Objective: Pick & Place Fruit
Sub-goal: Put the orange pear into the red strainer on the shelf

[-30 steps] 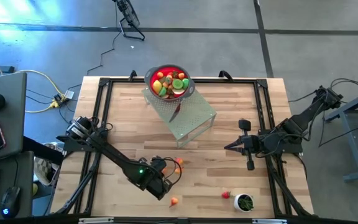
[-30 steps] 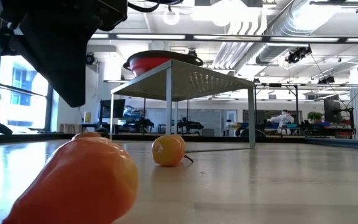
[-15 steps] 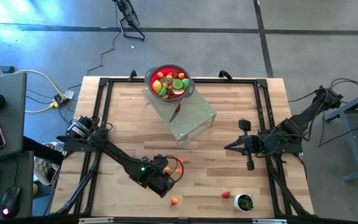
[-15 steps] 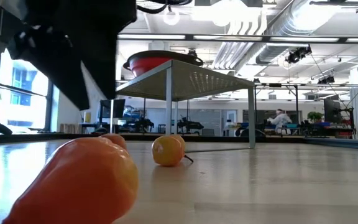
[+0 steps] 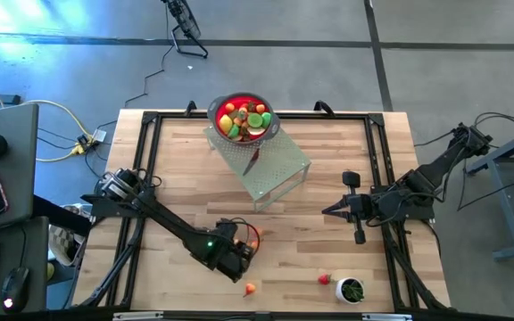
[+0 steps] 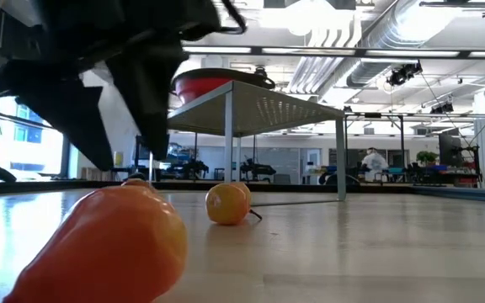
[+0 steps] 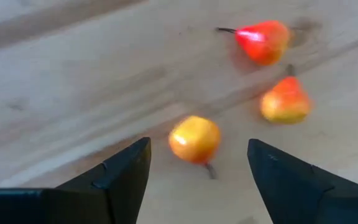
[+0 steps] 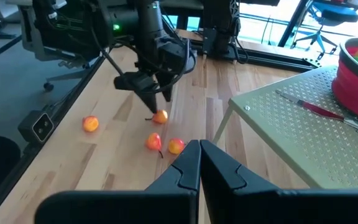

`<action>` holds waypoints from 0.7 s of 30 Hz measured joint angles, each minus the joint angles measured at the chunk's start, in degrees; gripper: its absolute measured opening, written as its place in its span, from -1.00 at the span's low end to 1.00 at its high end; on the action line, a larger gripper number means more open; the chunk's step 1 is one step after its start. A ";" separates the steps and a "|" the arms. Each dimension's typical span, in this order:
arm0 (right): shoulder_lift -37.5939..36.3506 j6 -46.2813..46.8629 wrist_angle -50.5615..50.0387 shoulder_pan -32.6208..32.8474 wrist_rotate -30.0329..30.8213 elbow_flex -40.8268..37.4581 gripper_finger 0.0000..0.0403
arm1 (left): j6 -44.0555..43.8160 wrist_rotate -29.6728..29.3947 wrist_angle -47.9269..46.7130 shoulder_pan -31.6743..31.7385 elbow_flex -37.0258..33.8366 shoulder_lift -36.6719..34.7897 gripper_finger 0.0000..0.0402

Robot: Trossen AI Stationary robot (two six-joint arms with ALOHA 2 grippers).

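Left gripper (image 7: 197,165) spread wide, hovering over orange fruit (image 7: 194,139) on table (image 5: 328,250); right gripper (image 5: 327,211) clenched, idle.

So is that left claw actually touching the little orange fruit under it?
Apart. In the left wrist view the orange fruit lies on the wood between the open left claw's fingers, with bare table showing on both sides.

Bright ceiling lights glare in the low view; left wrist view blurred.
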 joint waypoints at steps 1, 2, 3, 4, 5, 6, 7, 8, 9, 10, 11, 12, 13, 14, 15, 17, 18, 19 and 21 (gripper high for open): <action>0.05 0.01 -0.05 0.00 0.00 0.00 -0.99 | -0.29 0.12 0.65 0.01 0.20 0.20 0.30; 0.14 0.01 -0.10 0.00 0.00 0.00 -0.99 | -0.61 0.05 0.49 -0.01 0.17 0.36 0.30; 0.23 0.01 -0.10 0.00 0.00 0.00 -0.99 | -0.71 0.12 -0.14 0.01 0.03 0.45 0.30; 0.36 -0.01 -0.13 0.00 0.00 0.00 -0.99 | -0.74 0.15 0.10 0.01 0.00 0.85 0.30; 0.55 0.01 -0.14 0.00 0.00 0.00 -0.99 | -0.97 0.17 1.40 0.03 0.09 1.28 0.30; 0.75 0.01 -0.14 0.00 0.00 0.00 -0.99 | -1.22 0.01 1.91 0.03 0.13 1.64 0.30; 0.98 0.01 -0.16 0.00 0.00 0.00 -0.99 | -1.58 -0.09 1.49 0.03 0.06 1.94 0.30; 1.17 0.01 -0.17 0.00 0.00 0.00 -0.99 | -1.63 -0.07 1.69 0.03 0.02 2.31 0.30; 1.38 0.01 -0.15 0.00 0.00 0.00 -0.99 | -1.66 -0.03 3.10 0.03 0.05 2.81 0.30; 1.72 0.01 -0.09 0.00 0.01 0.00 -0.99 | -1.67 -0.01 4.10 0.03 0.13 3.27 0.30; 2.12 0.01 0.08 0.00 0.08 0.00 -0.99 | -1.68 0.09 4.26 0.03 0.12 3.77 0.30; 2.44 0.01 0.21 0.00 0.11 0.00 -0.99 | -1.70 0.13 4.34 0.03 0.06 4.28 0.30; 2.71 0.01 0.21 0.00 0.11 0.00 -0.99 | -1.70 0.15 5.08 0.03 0.06 4.77 0.30; 3.03 0.01 0.27 0.00 0.11 0.00 -0.99 | -1.68 0.13 5.69 0.03 0.06 5.15 0.30; 3.27 0.01 0.41 0.00 0.11 0.00 -0.99 | -1.70 0.20 5.66 0.03 0.06 5.45 0.30; 3.65 0.01 0.53 0.00 0.13 0.00 -0.99 | -1.62 0.29 6.17 0.03 0.10 5.92 0.30; 3.80 0.01 0.53 0.00 0.09 0.00 -0.99 | -1.58 0.17 6.21 0.03 0.12 6.04 0.30; 3.85 0.05 0.58 0.01 0.03 0.00 -0.99 | -1.59 0.06 6.25 0.01 0.13 6.08 0.30; 3.86 0.20 0.71 0.00 0.03 0.00 -0.99 | -2.48 -0.10 6.04 0.01 0.13 6.08 0.30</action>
